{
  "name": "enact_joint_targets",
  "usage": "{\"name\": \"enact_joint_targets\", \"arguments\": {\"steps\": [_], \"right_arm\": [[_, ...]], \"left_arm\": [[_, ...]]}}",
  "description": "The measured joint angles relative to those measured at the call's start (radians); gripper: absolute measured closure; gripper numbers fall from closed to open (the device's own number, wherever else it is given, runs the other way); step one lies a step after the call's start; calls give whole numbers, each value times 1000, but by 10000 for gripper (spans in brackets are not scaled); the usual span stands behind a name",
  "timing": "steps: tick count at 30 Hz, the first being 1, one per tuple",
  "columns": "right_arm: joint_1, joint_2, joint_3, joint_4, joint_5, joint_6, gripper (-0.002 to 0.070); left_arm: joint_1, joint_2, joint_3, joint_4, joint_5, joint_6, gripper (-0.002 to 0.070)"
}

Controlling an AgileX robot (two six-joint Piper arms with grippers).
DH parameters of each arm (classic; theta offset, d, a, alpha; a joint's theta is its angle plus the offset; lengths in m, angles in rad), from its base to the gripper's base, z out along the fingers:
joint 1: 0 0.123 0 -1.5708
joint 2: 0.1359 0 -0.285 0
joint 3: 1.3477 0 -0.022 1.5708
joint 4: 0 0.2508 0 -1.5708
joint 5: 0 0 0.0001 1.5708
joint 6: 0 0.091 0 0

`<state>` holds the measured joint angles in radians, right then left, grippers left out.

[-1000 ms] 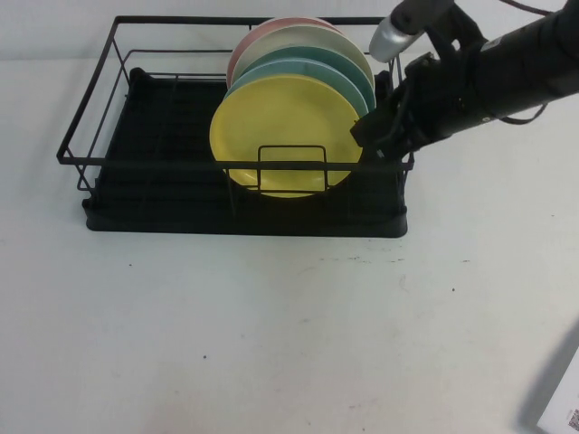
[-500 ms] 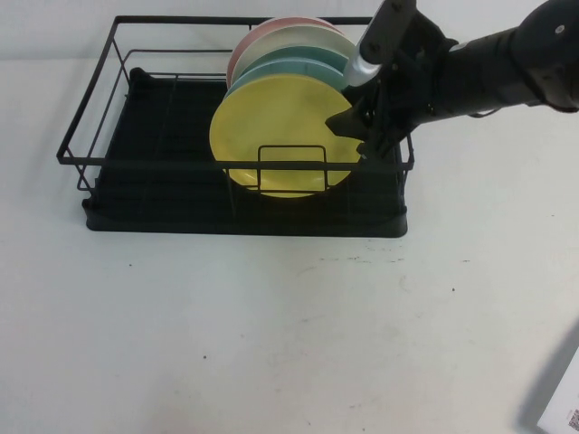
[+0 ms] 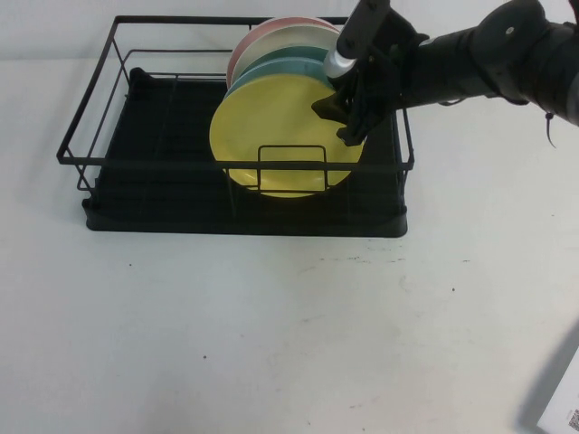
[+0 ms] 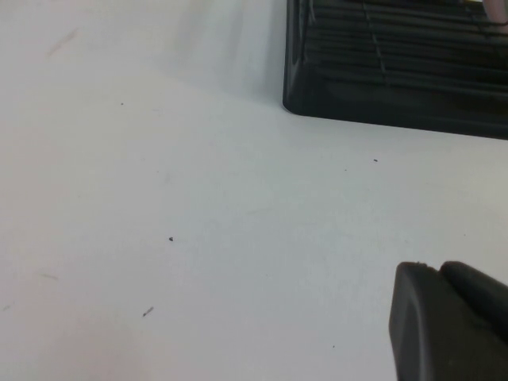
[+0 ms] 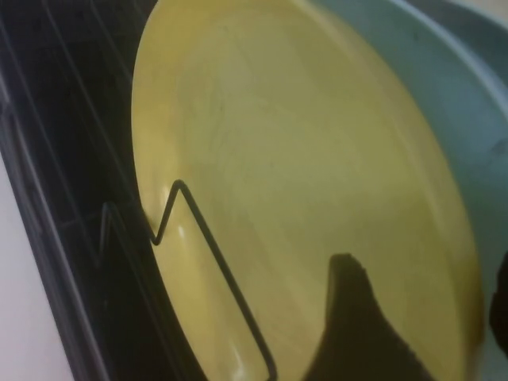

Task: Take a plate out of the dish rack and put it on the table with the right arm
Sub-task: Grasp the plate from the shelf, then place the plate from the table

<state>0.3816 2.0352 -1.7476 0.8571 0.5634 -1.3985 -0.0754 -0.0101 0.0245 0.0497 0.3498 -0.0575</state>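
Seemingly stiff, smooth and light, the plate (image 3: 282,136) stands on edge at the front of the stack in the dish rack (image 3: 118,172); its upper rim is the natural hold. Right gripper (image 3: 344,116) straddles that rim, jaws parted, nothing gripped yet. Right wrist view shows one finger (image 5: 361,333) before the plate's face. Left gripper (image 4: 448,321) hangs over bare table (image 4: 198,222), well off the rack; its opening cannot be judged
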Motion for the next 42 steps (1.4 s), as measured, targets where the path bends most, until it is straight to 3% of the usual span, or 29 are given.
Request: {"name": "enact_joint_targets", "arguments": {"steps": [12,16,20,28,37,42], "right_arm": [[0,49,-23,-20,3,-1,354],[0,53,-24,-23,-9,-1,435],[0,53,-24,-24,-22,-2,593],[1,28,-24,-56,-8,18,601],[1,-221,-22,-141,13,247,602],[10,-401,3,-222,85,538,602]], "left_arm": [[0,0,0,0,0,0,679],[0,0,0,0,0,0,679],[0,0,0,0,0,0,679],[0,0,0,0,0,0,679],[0,0,0,0,0,0,679],[0,0,0,0,0,0,679]]}}
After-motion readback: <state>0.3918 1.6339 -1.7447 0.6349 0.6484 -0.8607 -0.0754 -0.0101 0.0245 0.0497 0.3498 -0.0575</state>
